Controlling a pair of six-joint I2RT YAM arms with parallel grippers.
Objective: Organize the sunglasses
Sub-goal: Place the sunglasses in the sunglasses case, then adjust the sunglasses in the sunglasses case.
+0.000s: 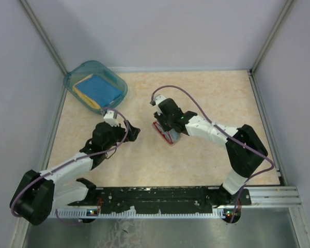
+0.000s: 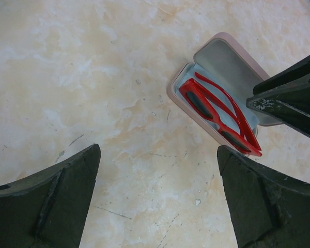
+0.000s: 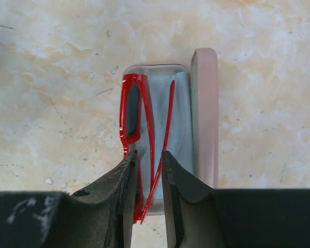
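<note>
All three views show the right gripper [image 3: 149, 155] above the sunglasses [image 3: 132, 111] in the case [image 3: 204, 103]; the left gripper [image 2: 158, 149] gapes wide

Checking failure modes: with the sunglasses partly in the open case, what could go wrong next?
The sunglasses lie askew, their front frame over the case rim; closing the lid could pinch them. The right gripper hovers above the thin temple arms, so gripping them might bend them or drag them out.

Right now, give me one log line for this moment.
left gripper: open, empty | right gripper: part open, empty | sunglasses: lying in open case
</note>
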